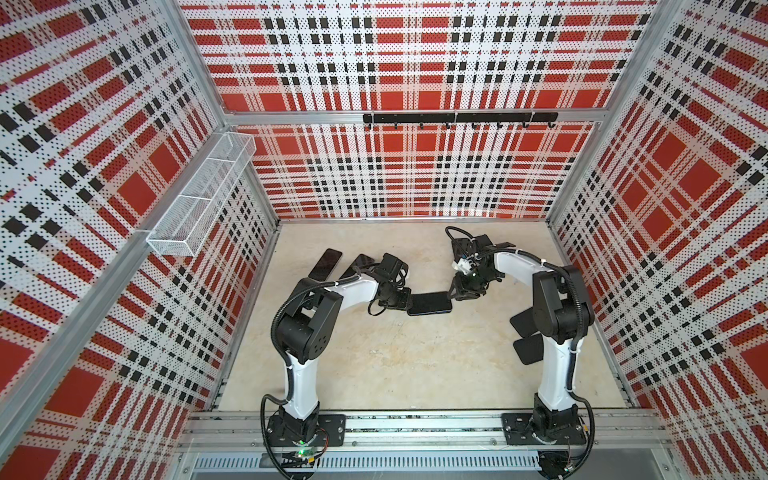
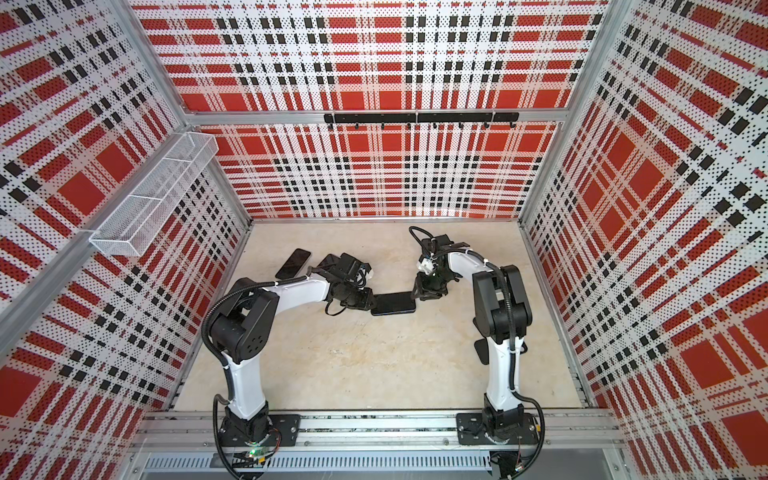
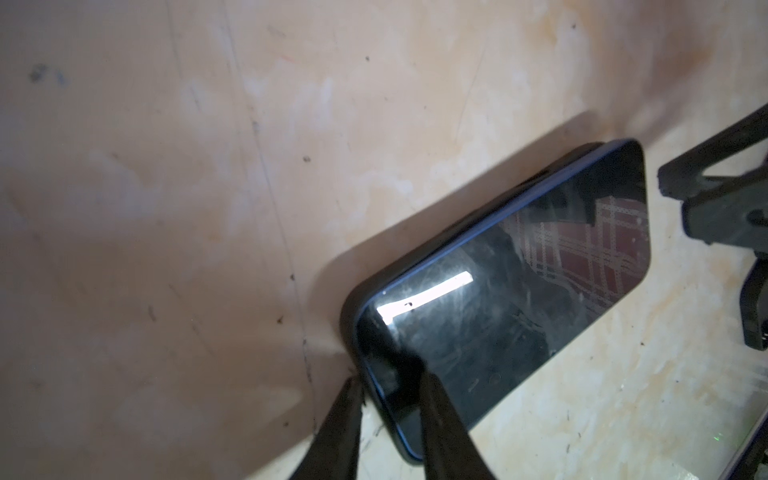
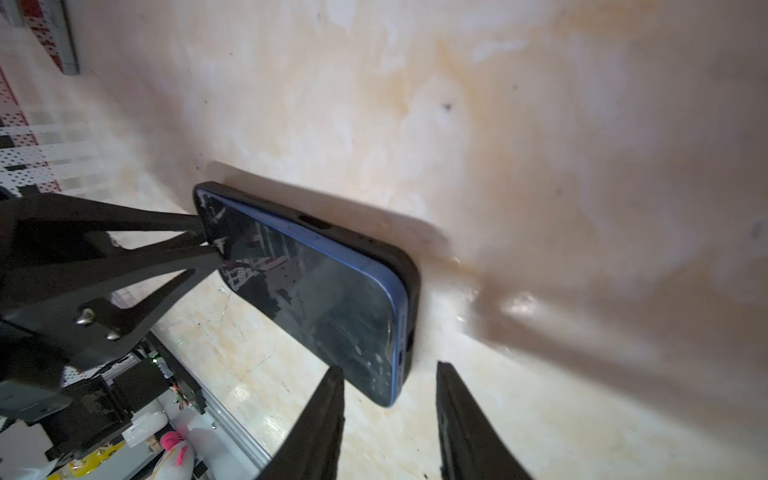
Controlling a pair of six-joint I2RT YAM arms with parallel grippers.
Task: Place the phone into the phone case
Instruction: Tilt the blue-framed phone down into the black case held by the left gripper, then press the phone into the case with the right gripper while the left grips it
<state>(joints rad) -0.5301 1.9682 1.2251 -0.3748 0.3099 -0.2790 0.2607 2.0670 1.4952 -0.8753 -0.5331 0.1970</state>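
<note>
While the phone lay flat and screen up near the middle of the table, it sat within the black phone case, whose rim showed beyond its blue edge. Full seating could not be confirmed.

Left gripper: jaws clamped on 1 short end of the phone, 1 finger over the glass.

Right gripper: jaws apart, straddling the opposite end; contact not determinable.

2 other phones lay at far left. 2 flat black items lay partly hidden by the right arm.
</note>
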